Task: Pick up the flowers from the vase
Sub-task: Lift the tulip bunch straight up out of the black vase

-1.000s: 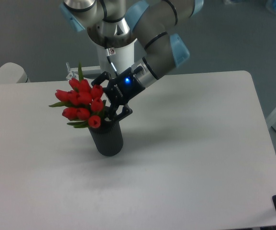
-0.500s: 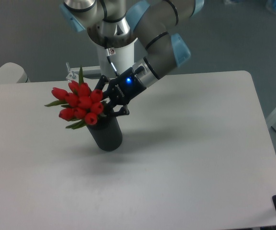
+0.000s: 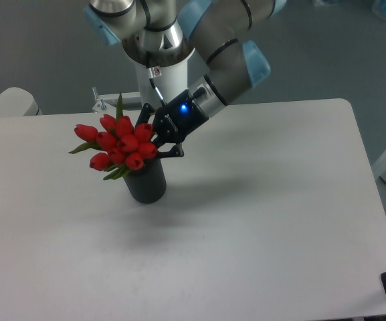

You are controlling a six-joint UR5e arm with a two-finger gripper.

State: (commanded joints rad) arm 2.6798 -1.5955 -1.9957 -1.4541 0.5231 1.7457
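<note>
Table [image 3: 279, 214] | flowers [image 3: 119, 144] risen, shifted right | pincer [image 3: 158, 139] clamped

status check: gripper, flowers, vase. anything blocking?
Gripper at the bouquet's right side, apparently shut on stems. Flowers leaning left, stems in vase. Vase upright on table. No obstruction seen.

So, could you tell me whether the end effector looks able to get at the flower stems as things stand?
Probably yes: the end effector is already right at the flowers just above the vase, with nothing between them, though its grip is hidden.
</note>
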